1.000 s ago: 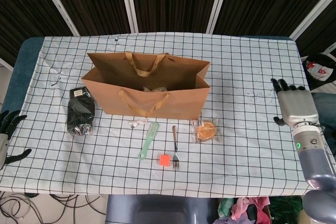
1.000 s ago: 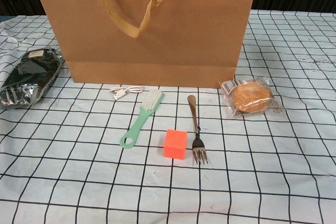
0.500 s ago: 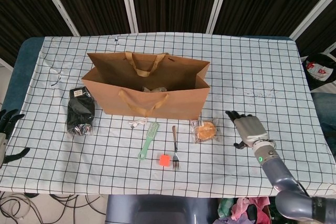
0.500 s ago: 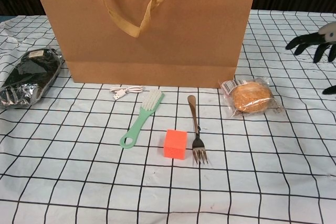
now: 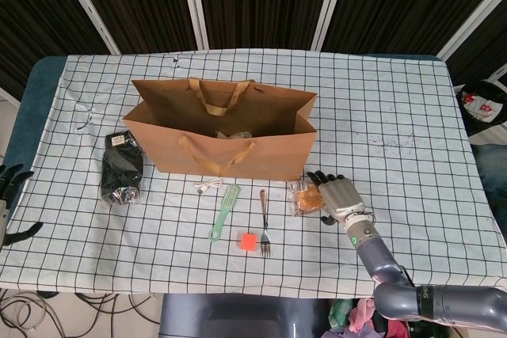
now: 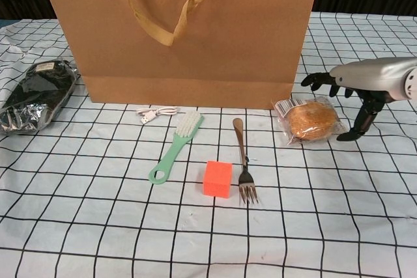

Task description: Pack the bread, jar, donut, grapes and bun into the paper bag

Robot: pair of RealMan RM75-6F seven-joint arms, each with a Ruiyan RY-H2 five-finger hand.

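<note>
1. Bun (image 6: pixel 313 120) in clear wrapper with a white label (print unreadable), lying by paper bag (image 5: pixel 230 136)'s right corner.
2. Right hand (image 6: pixel 352 89): fingers spread, over the bun, holding nothing.
3. Left hand (image 5: pixel 9 199): at table edge, fingers apart, empty.

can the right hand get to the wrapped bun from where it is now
Probably yes. The right hand is open right beside the bun, and nothing lies between them; the bag stands just behind.

A brown paper bag (image 5: pixel 230 136) stands upright and open at frame centre, something dim inside. A wrapped round bun (image 5: pixel 307 197) lies flat just below the bag's lower right corner.
</note>
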